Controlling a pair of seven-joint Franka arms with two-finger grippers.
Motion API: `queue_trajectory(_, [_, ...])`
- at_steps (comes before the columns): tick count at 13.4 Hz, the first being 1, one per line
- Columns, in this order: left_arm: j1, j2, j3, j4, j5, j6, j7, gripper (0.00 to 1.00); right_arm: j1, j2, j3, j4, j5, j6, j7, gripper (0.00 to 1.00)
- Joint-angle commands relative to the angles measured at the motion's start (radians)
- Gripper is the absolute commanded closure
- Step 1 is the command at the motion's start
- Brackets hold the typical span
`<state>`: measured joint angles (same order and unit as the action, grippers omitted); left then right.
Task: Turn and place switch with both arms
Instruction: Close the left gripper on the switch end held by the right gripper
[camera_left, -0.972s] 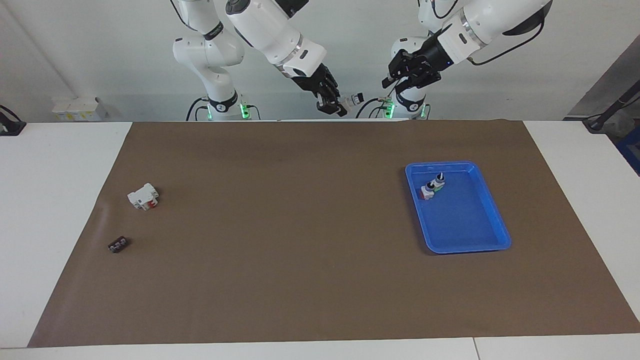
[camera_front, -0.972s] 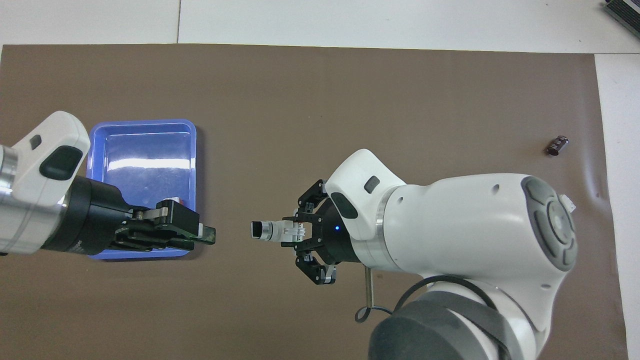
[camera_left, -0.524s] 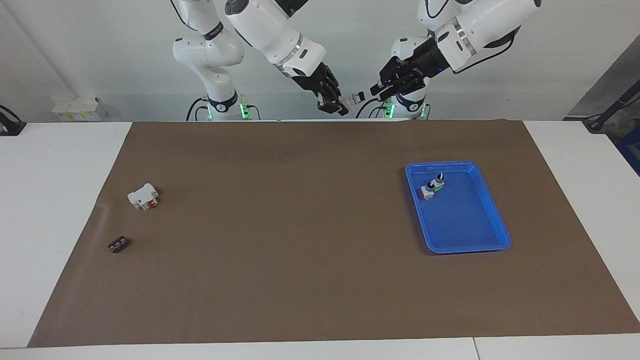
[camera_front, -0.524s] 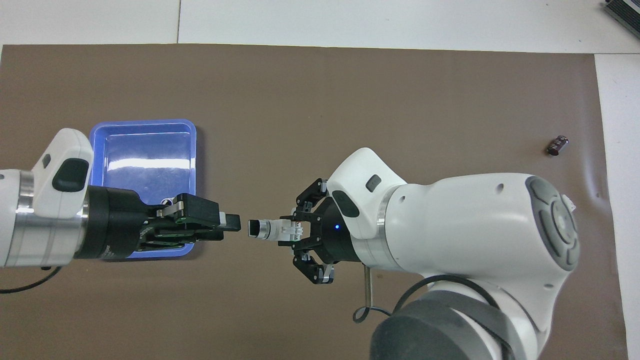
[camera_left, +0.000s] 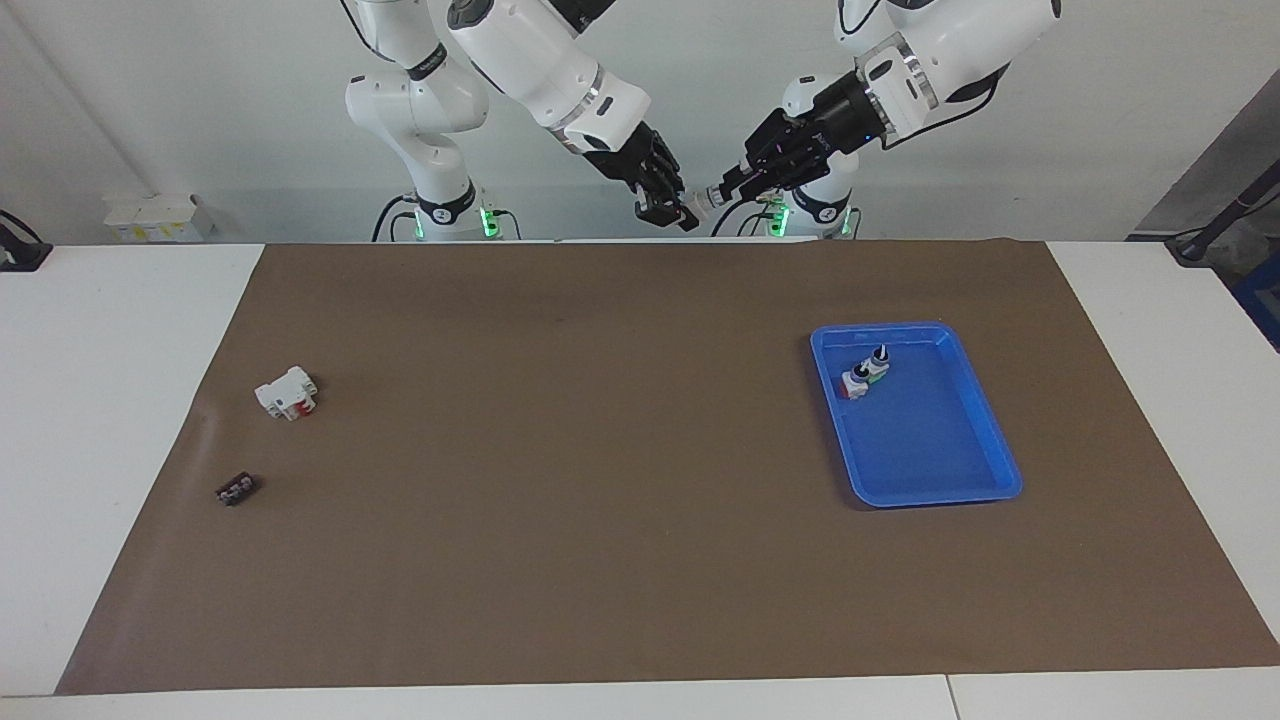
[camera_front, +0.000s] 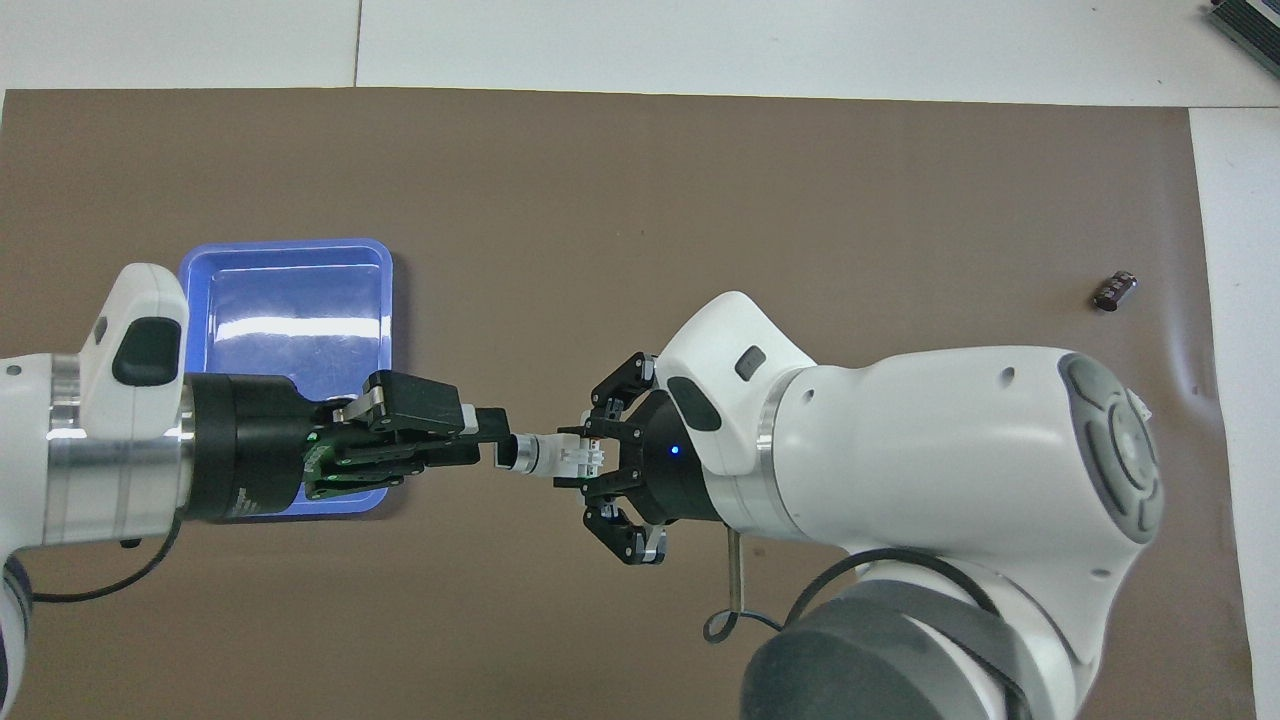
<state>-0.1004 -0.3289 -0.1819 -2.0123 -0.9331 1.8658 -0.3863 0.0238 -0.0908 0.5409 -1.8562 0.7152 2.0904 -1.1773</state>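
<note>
My right gripper (camera_left: 673, 212) (camera_front: 574, 461) is shut on the white body of the switch (camera_left: 701, 199) (camera_front: 545, 457) and holds it level, high over the middle of the brown mat. The switch's silver collar and black knob point toward my left gripper (camera_left: 728, 189) (camera_front: 490, 446). The left gripper has come in level from the left arm's end of the table and its tip meets the knob. I cannot tell whether it grips the knob.
A blue tray (camera_left: 930, 495) (camera_front: 285, 290) lies toward the left arm's end, with two small switches (camera_left: 865, 374) in it. A white block with a red patch (camera_left: 287, 392) and a small black part (camera_left: 237, 489) (camera_front: 1113, 291) lie toward the right arm's end.
My left gripper has moved in from over the tray toward my right gripper and has reached the switch's knob. The right gripper and the switch have barely moved.
</note>
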Motion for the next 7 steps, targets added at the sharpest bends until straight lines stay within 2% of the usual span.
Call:
queue_trajectory(1, [-0.018,-0.032,0.004,-0.045,-0.023,0.042,-0.009,0.65,-0.008,-0.010,0.008,0.000,0.023,0.016,0.025,1.00])
queue_trajectory(7, [-0.035,-0.032,0.002,-0.048,-0.023,0.024,-0.009,0.72,-0.008,-0.010,0.008,0.000,0.023,0.016,0.028,1.00])
